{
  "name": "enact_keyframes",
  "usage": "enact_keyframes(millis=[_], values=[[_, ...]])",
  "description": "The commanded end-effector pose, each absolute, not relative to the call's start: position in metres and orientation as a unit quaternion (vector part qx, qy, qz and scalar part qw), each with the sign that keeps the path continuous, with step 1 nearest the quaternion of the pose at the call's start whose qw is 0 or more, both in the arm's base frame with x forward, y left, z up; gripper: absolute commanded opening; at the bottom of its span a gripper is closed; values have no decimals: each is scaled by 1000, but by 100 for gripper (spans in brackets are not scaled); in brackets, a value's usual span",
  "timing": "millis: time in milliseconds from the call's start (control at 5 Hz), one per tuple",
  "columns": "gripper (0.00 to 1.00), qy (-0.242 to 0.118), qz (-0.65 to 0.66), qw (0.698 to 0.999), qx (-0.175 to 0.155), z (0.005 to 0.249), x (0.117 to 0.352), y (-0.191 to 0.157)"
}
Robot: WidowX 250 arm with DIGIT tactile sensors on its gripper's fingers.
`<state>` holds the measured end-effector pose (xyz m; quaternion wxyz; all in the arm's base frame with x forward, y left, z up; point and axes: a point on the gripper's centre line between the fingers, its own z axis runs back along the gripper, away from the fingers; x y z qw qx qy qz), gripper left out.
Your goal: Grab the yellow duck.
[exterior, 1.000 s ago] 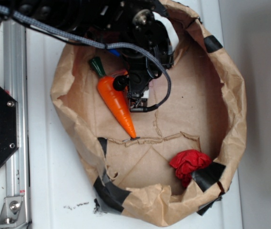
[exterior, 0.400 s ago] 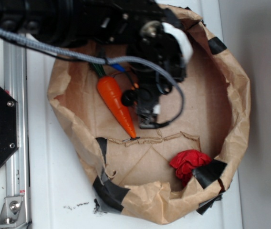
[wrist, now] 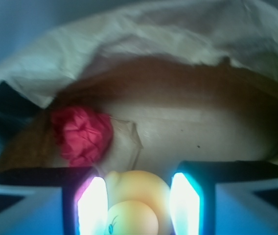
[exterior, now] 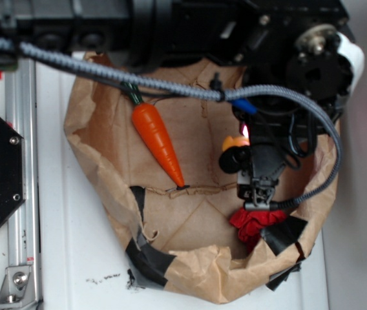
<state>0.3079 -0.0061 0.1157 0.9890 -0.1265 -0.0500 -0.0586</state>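
Note:
The yellow duck [wrist: 138,205] sits between my gripper's [wrist: 138,208] two glowing pads [wrist: 93,208], low in the wrist view; its rounded head with a painted eye faces the camera. Both pads press against its sides, so the gripper is shut on it. From the exterior view only a small yellow and orange patch of the duck [exterior: 230,143] shows beneath the black gripper [exterior: 236,150], over the right half of the brown paper bag [exterior: 106,187]. The arm hides the rest of the duck.
A long orange toy carrot [exterior: 157,139] with a green top lies at the bag's left. A wrinkly red cloth ball [exterior: 256,221] [wrist: 81,134] lies just ahead of the gripper by the bag's taped front-right wall. A metal rail [exterior: 20,194] runs along the left.
The arm has swung from beside the carrot at the bag's back left to the right and forward, carrying the duck, and now hangs near the red cloth ball.

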Motion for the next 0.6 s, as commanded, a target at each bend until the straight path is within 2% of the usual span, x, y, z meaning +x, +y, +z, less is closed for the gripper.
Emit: enact_keyframes(millis=[0, 200, 400], values=[[0, -57, -59, 991, -106, 126, 298, -11], [0, -74, -56, 990, -109, 131, 294, -3], [0, -81, -44, 991, -94, 130, 296, 0]])
